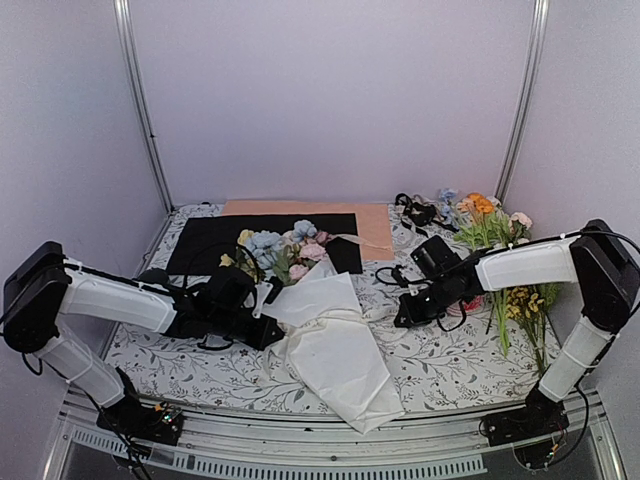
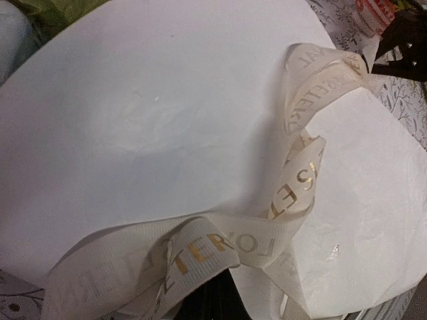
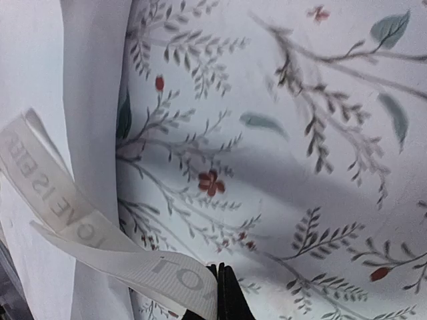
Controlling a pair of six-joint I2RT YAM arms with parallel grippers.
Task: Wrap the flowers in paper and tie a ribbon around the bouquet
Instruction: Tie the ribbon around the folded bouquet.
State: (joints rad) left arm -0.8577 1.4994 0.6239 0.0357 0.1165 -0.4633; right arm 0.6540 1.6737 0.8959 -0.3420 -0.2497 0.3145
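Two arms reach inward over the patterned tablecloth in my overhead view. The left arm has its elbow raised at the far left and its forearm running low to the right, so the left gripper sits against the left flank of the bouquet. The right arm mirrors it, elbow high at the far right and forearm sloping left, with the right gripper just beside the paper on the other side. The bouquet lies mid-table, its flowers pointing away from me over the black sheet, and its narrow end hangs over the near edge. On my left wrist feed the paper fills nearly everything. The ribbon, with its gold lettering, loops across the paper and its strands run down into my fingers at the bottom edge, which are pinched tight on it. The right gripper shows dark in the upper right corner. On my right wrist feed the ribbon crosses from the paper at the left down to the fingertips, which are clamped together on its end above the tablecloth.
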